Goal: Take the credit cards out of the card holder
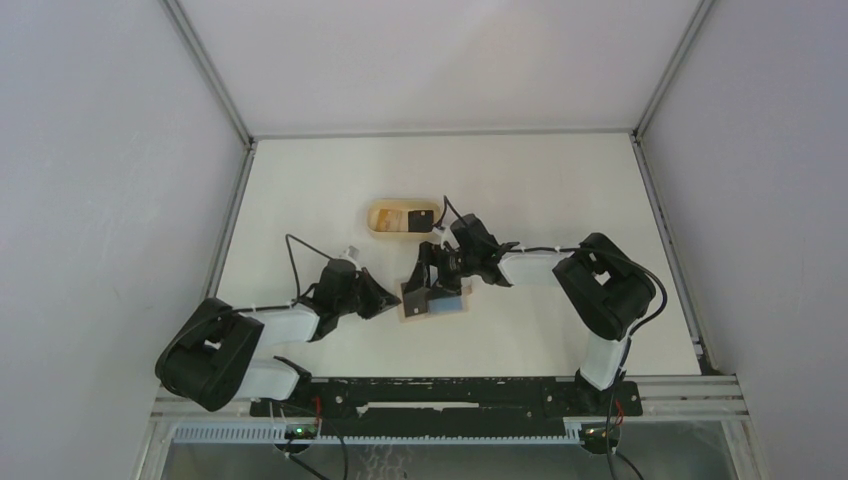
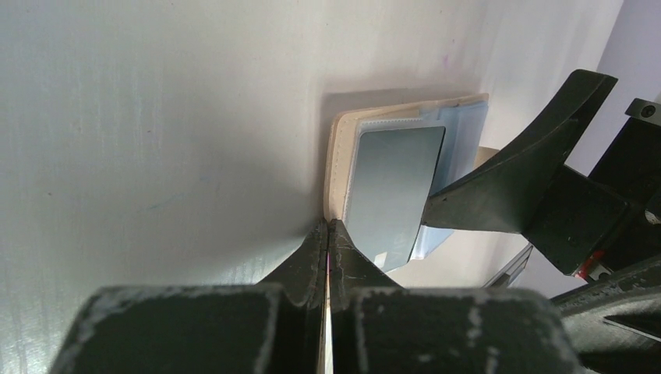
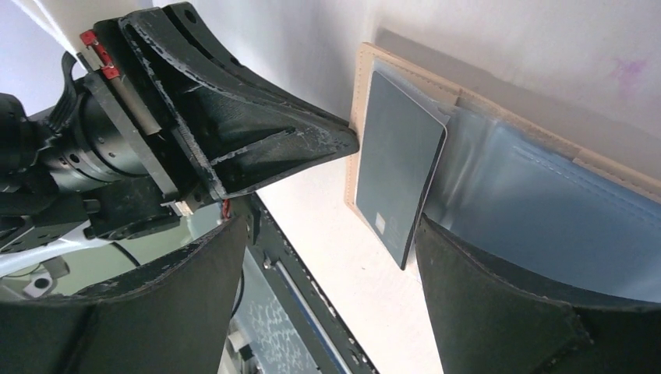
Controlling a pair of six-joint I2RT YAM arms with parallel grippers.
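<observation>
Pressing down with its jaws fully shut and holding nothing, the left gripper [image 2: 328,226] has its tips on the outer tan edge of the small tan-beige folding card holder [image 3: 538,195]. The holder lies opened flat on the white counter [image 1: 540,190], blue pockets upward, between the two arms and just short of the oval light-wood tray [image 1: 385,218].

The right gripper [image 3: 334,224] hangs directly above the holder with its jaws spread wide and nothing between them in a grip. A dark grey-blue rectangular card [image 3: 397,164] lies on the holder's left-hand panel, on the side next to the left gripper. In the right wrist view the card sits between the open jaws, much closer to one of them, whose tip is at or just beside the card's long edge; I cannot tell whether they touch. The card's long axis runs away from that wrist camera, so the jaws would close across its short width. Its near end seems to reach past the holder's edge.

The right arm is the one placed to take the card, while the left appears to be steadying the holder.
</observation>
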